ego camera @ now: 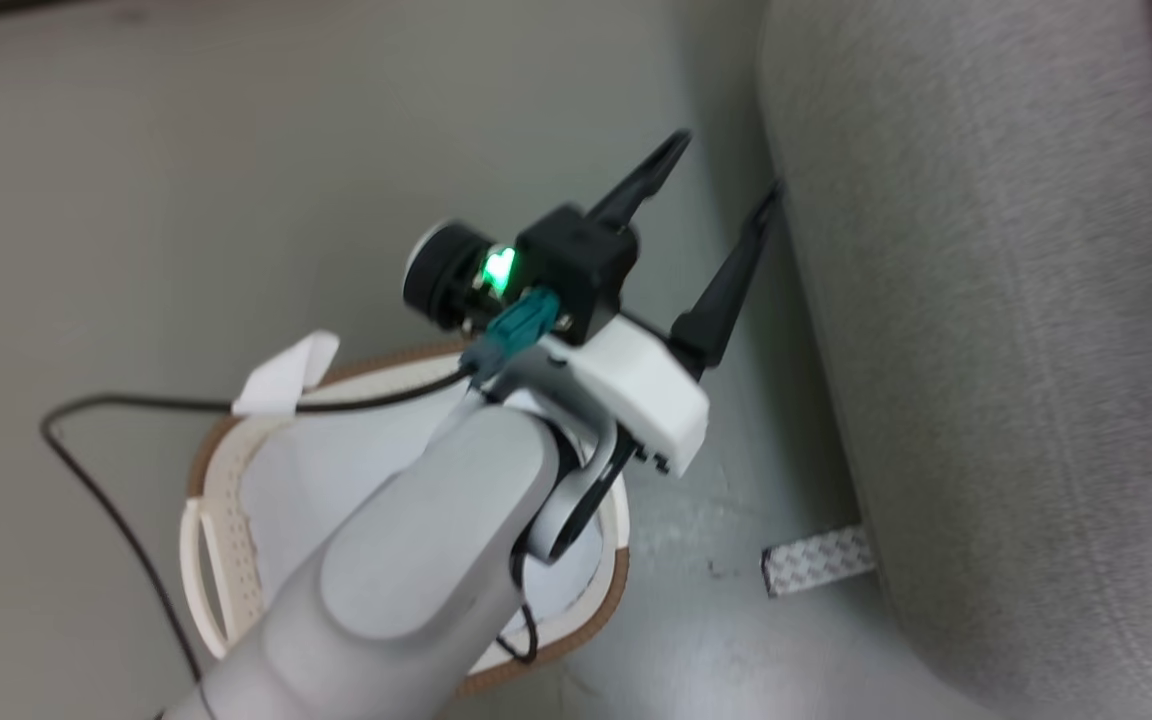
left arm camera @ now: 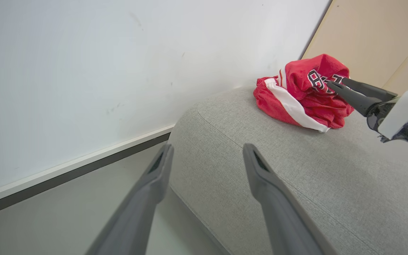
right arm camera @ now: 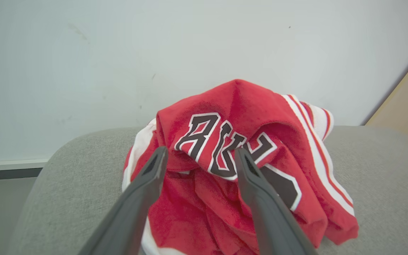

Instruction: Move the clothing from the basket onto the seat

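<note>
Grey floor [ego camera: 86, 200] underfoot, smooth and bare-looking, and nearest of all sits the basket [ego camera: 211, 560], white and perforated with its brown rim band. Its pale inside shows around the left arm's forearm, which crosses right over it. A dark cable [ego camera: 106, 500] loops across the floor on the basket's left. Just right of the basket there's a small patterned strip of tape [ego camera: 816, 560] stuck to the floor, touching the foot of the seat.

Up from the basket comes the left gripper [ego camera: 726, 165], fingers spread wide, nothing between them, tips poised over the strip of floor just beside the seat's rounded left edge.

And there's the seat [left arm camera: 296, 170], big, grey and woven, seam line running along its top. Further along it, on the far right part of the cushion, lies the clothing [left arm camera: 303, 95]: a crumpled red heap, white stripes, dark white-edged lettering on top. It is resting on the seat.

The right gripper [right arm camera: 201, 151] is short of that heap, fingers apart and framing the lettering. The tips do not touch the cloth.

Beyond it all stand the white wall [left arm camera: 83, 71] with its dark baseboard and a beige panel [left arm camera: 367, 35] at far right.
</note>
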`<state>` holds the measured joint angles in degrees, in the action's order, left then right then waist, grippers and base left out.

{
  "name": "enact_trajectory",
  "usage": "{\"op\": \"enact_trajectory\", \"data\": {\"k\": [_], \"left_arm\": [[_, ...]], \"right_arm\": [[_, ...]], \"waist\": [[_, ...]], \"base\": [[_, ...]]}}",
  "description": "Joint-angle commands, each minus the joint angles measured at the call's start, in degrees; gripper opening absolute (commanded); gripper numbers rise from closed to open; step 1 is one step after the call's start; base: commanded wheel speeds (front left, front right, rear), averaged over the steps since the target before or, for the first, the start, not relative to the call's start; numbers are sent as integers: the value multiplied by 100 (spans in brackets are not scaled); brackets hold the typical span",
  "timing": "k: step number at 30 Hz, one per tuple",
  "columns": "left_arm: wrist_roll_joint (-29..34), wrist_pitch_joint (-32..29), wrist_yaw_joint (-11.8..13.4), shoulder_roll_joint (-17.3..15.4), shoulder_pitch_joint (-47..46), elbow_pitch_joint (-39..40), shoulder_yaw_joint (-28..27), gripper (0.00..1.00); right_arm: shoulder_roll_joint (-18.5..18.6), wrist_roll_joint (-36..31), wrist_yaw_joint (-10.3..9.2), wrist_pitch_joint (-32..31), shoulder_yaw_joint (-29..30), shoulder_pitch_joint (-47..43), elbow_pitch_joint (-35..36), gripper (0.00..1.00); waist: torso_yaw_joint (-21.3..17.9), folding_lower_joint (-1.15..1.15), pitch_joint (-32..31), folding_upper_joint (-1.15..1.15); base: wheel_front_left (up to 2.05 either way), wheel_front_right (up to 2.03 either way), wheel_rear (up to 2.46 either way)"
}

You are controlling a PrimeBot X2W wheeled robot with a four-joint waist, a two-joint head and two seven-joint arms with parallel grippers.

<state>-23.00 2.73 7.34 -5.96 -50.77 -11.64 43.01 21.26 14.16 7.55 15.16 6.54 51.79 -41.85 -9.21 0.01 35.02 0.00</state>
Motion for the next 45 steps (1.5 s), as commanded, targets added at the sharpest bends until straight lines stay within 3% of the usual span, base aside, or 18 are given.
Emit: {"op": "enact_trajectory", "data": {"k": [1,13,21,34,39,45], "left_arm": [[-98,76,0,-60,185,-27,-20,100],[-608,577,150,-330,1676,5,-115,100],[-674,942,539,-779,2631,52,-366,100],[-677,1242,917,-1274,4030,42,-915,100],[-485,1244,978,-1156,4575,219,-1402,100],[-143,1246,748,-973,5181,337,-2057,100]], "right_arm": [[-107,-60,-13,-4,-29,-342,181,100],[-733,-258,-13,-3,-261,-2631,1862,100],[-1033,-226,-13,-4,-509,-3807,2452,100],[-1465,-574,-13,-4,-744,-4970,2899,100],[-1623,-673,-13,-4,-718,-5190,2901,100],[-1700,-692,-13,-4,-772,-5301,2760,100]], "waist": [[-110,-1,-441,0],[36,-1,-2276,0],[366,-1,-3107,0],[774,-1,-3668,0],[815,-1,-3762,0],[807,-1,-3848,0]], "base": [[0,0,0],[0,0,0],[0,0,0],[0,0,0],[0,0,0],[0,0,0]]}}
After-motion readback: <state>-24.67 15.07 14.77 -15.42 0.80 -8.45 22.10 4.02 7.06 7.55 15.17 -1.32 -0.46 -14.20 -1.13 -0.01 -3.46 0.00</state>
